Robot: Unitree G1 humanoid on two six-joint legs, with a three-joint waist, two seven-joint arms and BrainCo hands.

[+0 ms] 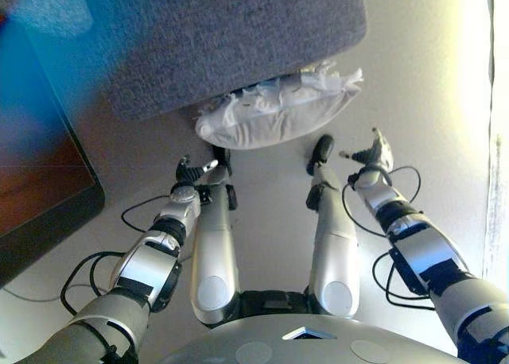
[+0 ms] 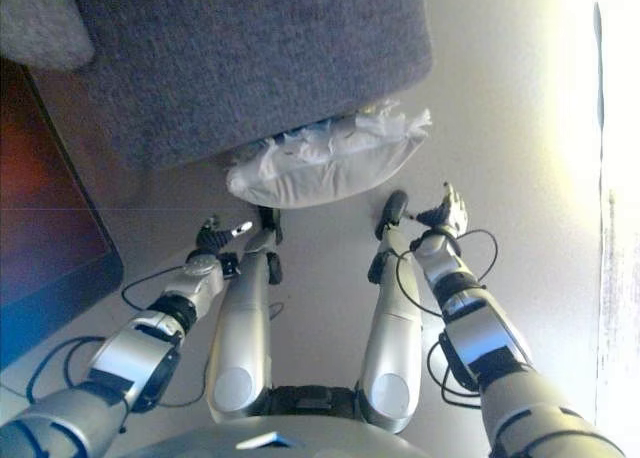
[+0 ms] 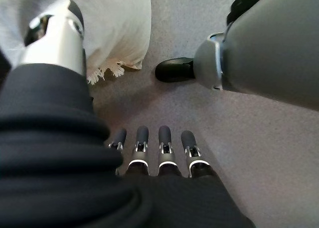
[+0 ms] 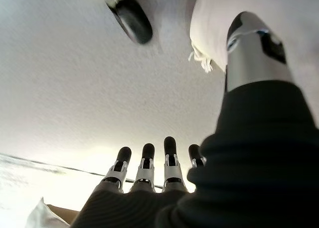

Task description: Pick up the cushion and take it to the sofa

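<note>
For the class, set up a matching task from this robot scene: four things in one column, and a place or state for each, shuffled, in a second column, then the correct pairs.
Things:
1. cushion
2. sofa
3. left hand
4. right hand

Places or states:
A. grey fabric, filling the upper part of the head views
B. open, empty, low at the cushion's right end
C. white, fringed, on the floor against the sofa's base
D. open, empty, low at the cushion's left end

Pairs: 1-C, 2-A, 3-D, 4-B
</note>
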